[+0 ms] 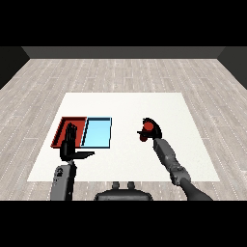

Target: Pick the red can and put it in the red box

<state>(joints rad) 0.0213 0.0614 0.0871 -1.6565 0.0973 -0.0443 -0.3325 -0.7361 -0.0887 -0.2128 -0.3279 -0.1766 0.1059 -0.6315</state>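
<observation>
**Closing on the can, tray still a long reach left**

The red can (148, 128) sits on the white table (193, 159), right of centre, with my right hand (150, 131) wrapped round it, fingers curled against its sides. It appears not yet lifted. To do this well, I judge I should raise it straight up, then carry it left past the blue tray (96, 133) to the red tray (63, 126). My left hand (70, 140) hovers over the red tray's near edge, fingers straight, thumb out; it ought to move clear.
</observation>
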